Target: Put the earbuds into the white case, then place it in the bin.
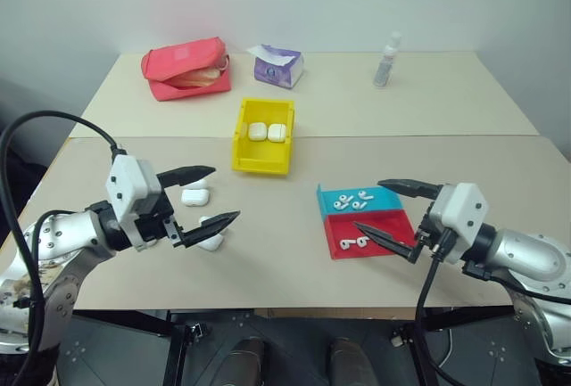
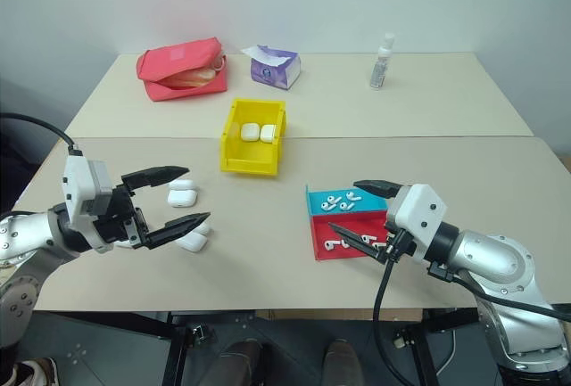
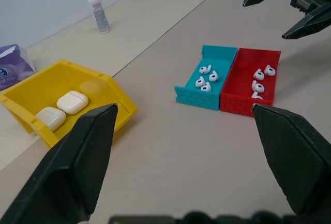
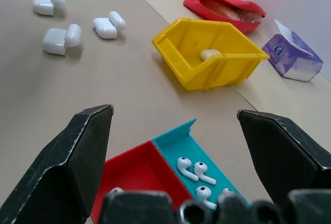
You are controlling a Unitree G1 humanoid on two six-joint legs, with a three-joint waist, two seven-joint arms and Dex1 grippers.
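Several earbuds (image 1: 355, 199) lie in the blue and red halves of a shallow tray (image 1: 335, 230) at the right. Three white cases (image 4: 62, 39) lie on the table with their lids flipped open, one of them (image 1: 195, 197) just beyond my left gripper (image 1: 227, 193). That gripper hovers open and level over them and holds nothing. My right gripper (image 1: 368, 204) is open too, its fingers spread above the tray. The yellow bin (image 1: 261, 165) stands at the table's middle with two closed white cases (image 1: 267, 132) inside.
At the back of the table are a red pouch (image 1: 186, 67), a purple tissue pack (image 1: 278, 65) and a small clear bottle (image 1: 386, 59). A seam runs across the table under the bin.
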